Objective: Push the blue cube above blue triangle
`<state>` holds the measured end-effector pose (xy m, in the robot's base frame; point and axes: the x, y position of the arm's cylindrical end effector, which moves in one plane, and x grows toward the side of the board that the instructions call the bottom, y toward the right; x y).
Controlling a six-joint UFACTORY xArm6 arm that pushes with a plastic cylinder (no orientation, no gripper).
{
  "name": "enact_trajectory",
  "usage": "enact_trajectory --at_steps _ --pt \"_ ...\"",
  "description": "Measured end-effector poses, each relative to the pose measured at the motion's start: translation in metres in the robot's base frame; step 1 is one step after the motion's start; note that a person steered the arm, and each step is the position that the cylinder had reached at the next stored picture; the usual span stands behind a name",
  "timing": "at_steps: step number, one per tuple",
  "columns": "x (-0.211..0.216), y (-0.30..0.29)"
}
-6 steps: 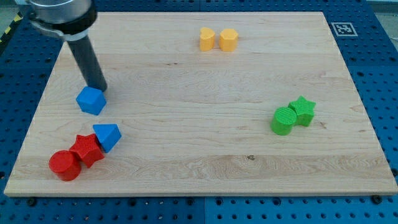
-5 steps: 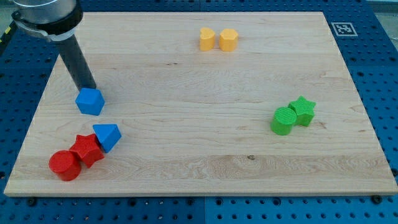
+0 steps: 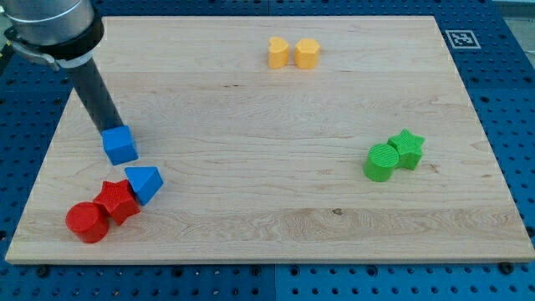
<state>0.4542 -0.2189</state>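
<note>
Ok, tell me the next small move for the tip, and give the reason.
Probably a short nudge toward the view's right. My tip sits at the upper-left edge of the blue cube, which lies above the blue triangle but slightly to its left. A small rightward push should line it up directly above.

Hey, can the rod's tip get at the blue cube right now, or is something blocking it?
Probably yes. My tip is already at the upper-left edge of the blue cube, with nothing between them. The blue triangle and red blocks lie lower, out of the way.
</note>
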Motion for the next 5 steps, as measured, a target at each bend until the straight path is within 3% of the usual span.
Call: enact_trajectory --at_steps 3,5 --pt "-0.004 0.009" --pt "0.047 0.027"
